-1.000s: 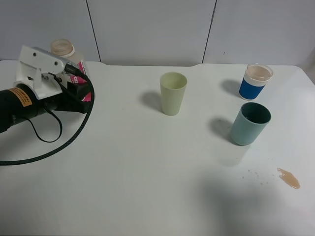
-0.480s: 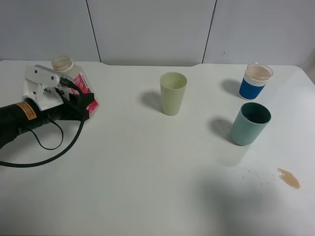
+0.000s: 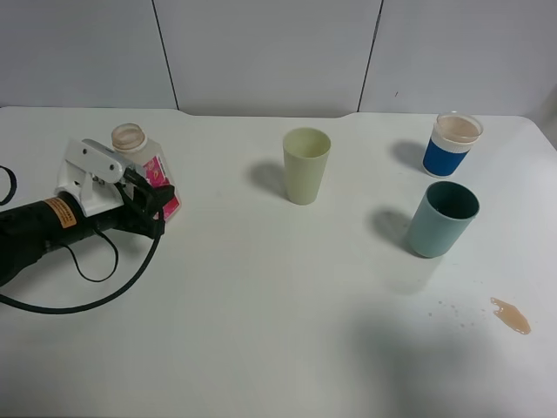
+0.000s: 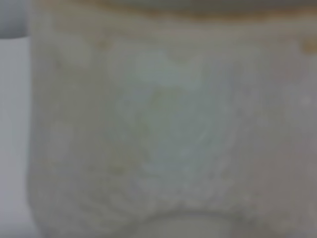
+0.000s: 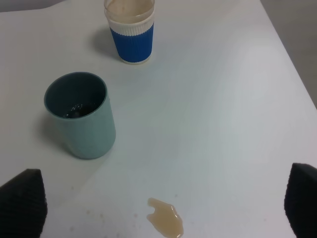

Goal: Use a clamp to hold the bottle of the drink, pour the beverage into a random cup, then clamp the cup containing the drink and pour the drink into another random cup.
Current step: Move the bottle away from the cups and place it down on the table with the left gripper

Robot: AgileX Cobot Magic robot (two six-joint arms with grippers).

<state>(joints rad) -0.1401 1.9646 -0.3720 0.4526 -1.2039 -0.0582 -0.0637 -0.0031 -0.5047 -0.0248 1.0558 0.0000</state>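
My left gripper (image 3: 155,202) seems clamped on the drink bottle (image 3: 144,161), which stands between its fingers, though my wrist view gives only a close blur of it. My right gripper (image 5: 161,201) is spread wide, with the teal cup (image 5: 81,114) ahead of its fingers (image 5: 22,201) and the blue paper cup (image 5: 130,29) beyond.
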